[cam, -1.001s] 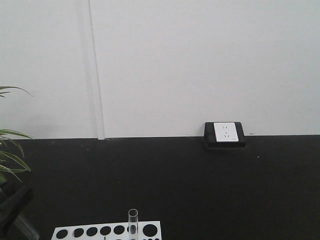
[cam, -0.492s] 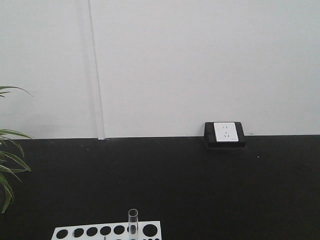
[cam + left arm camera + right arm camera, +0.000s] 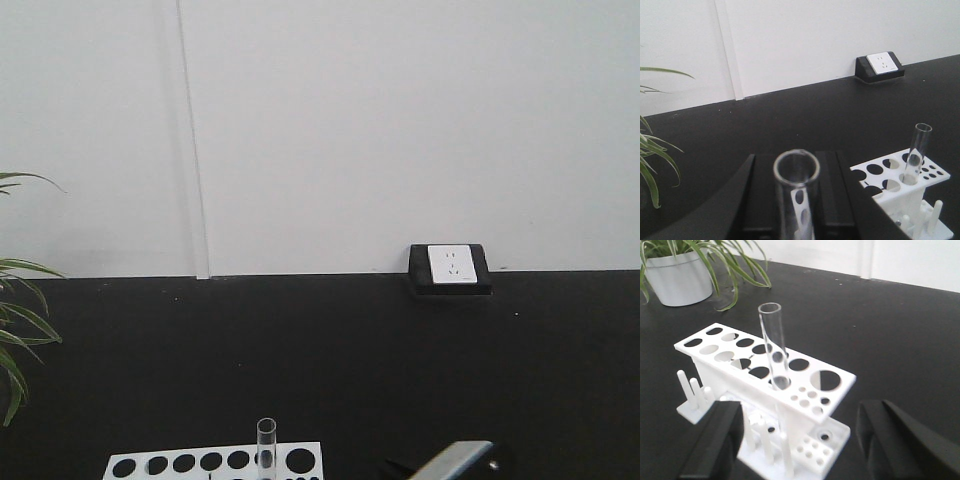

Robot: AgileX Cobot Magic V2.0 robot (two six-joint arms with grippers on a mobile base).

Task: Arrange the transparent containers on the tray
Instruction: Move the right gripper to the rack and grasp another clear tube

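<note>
My left gripper [image 3: 797, 172] is shut on a clear glass test tube [image 3: 796, 169], whose open rim points at the camera between the two black fingers. A second test tube [image 3: 774, 345] stands upright in a hole of the white rack [image 3: 730, 367]; it also shows in the left wrist view as the standing tube [image 3: 916, 152] and in the front view as the tube [image 3: 265, 443]. My right gripper [image 3: 800, 422] is open, its black fingers [image 3: 715, 440] spread wide just in front of the rack, touching nothing. The tray is out of view.
A potted plant in a white pot [image 3: 680, 277] stands behind the rack's far end, its leaves [image 3: 652, 155] hanging over the black table. A wall socket box [image 3: 449, 268] sits at the table's back edge. A grey arm part [image 3: 455, 462] pokes in at the bottom.
The dark left gripper with its tube, at the lower left of the front view a second ago, has left that view. A grey arm part has since come in at the bottom right.
</note>
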